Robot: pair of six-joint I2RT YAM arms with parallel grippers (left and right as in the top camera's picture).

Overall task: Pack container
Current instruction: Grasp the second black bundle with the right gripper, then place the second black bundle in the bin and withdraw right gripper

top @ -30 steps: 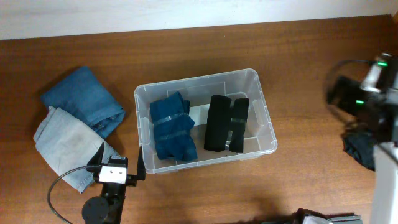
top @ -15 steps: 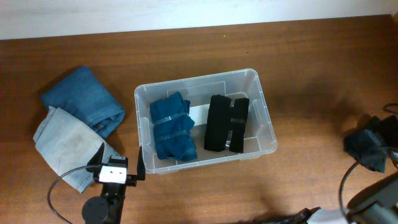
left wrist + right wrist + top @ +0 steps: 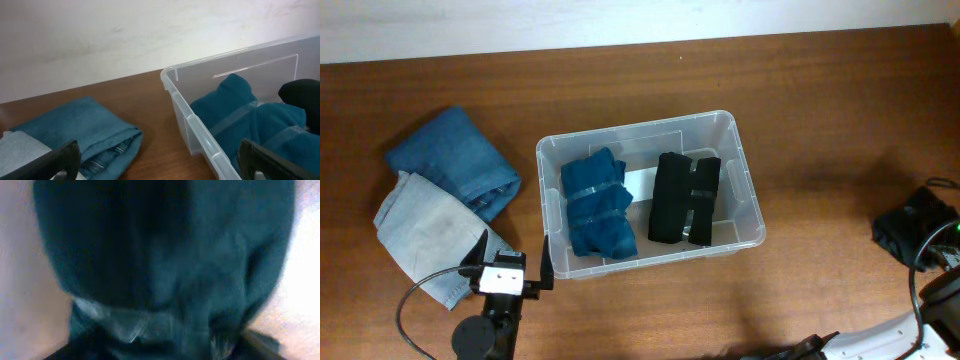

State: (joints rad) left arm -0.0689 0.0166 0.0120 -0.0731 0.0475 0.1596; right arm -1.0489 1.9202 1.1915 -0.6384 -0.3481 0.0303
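The container [image 3: 640,130] is a clear plastic bin in the middle of the table. It holds a teal folded bundle [image 3: 598,205] on its left and a black folded bundle [image 3: 685,198] on its right. My left gripper [image 3: 513,252] is open and empty at the bin's front left corner. The left wrist view shows the bin's rim [image 3: 200,125] and the teal bundle [image 3: 250,120]. My right gripper [image 3: 160,345] is at the far right edge, right up against a dark teal bundle [image 3: 908,232] that fills the blurred right wrist view [image 3: 160,255]. Its fingers look spread on either side of the bundle.
A folded blue denim piece [image 3: 455,160] and a pale denim piece [image 3: 430,235] lie left of the bin. Both also show in the left wrist view, the blue one [image 3: 85,125] and the pale one [image 3: 20,150]. A pale wall runs along the table's far edge.
My right arm has swung from high at the right edge down to the dark bundle at the lower right. The left arm and the bin's contents have not moved.
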